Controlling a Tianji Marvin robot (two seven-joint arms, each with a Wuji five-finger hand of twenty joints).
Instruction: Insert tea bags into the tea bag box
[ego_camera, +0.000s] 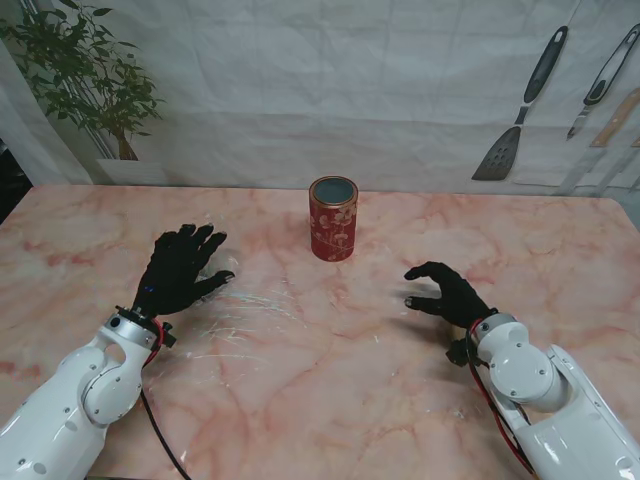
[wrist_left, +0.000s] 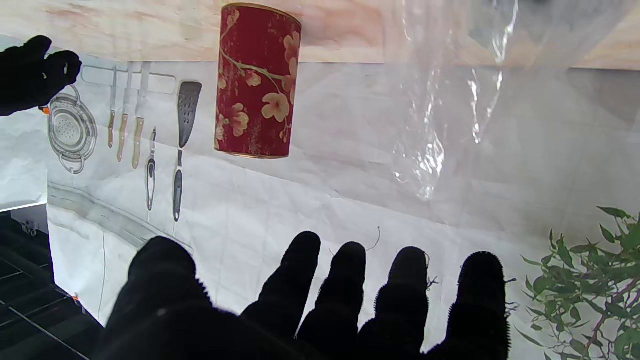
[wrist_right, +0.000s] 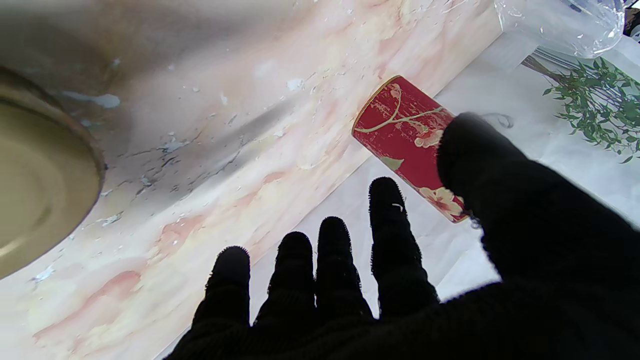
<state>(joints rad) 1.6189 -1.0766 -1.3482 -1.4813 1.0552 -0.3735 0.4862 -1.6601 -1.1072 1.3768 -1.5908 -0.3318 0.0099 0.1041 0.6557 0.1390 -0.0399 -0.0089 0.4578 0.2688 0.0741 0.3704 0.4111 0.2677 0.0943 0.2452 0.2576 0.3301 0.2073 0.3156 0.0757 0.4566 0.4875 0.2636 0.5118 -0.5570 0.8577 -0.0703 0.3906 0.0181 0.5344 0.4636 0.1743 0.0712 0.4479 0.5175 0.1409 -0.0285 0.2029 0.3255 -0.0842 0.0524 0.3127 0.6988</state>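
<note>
- A pink marble table (ego_camera: 330, 340) fills most of the stand view, from the middle band of the frame down to the bottom edge.
- A white backdrop (ego_camera: 330, 90) runs across the top of the frame. It has a plant (ego_camera: 85, 70) at upper left and printed utensils, among them a spatula (ego_camera: 520, 110), at upper right.
- Two white arms rise from the bottom corners, the left arm (ego_camera: 70, 395) at lower left and the right arm (ego_camera: 560, 400) at lower right.
- The left hand (ego_camera: 180, 270), in a black glove, sits left of centre with its palm down. Its fingers are spread wide over the table and hold nothing.
- A clear plastic bag (ego_camera: 220, 265) stands puffed up on the table under and just beside the left hand's fingertips. It is hard to make out in the stand view. In the left wrist view it shows as a shiny crinkled film (wrist_left: 450, 100). I cannot tell what is in it.
- The right hand (ego_camera: 445, 293), also gloved in black, sits right of centre. Its fingers are loosely curled and apart, closed on nothing.
- The box (ego_camera: 333, 218) is a red round tin with a pale flower pattern. It stands upright just above the frame's centre, between the hands and well apart from both. Its top is open.
- A round pale metal lid (wrist_right: 35, 180) shows at the left edge of the right wrist view. It is close to the camera.
</note>
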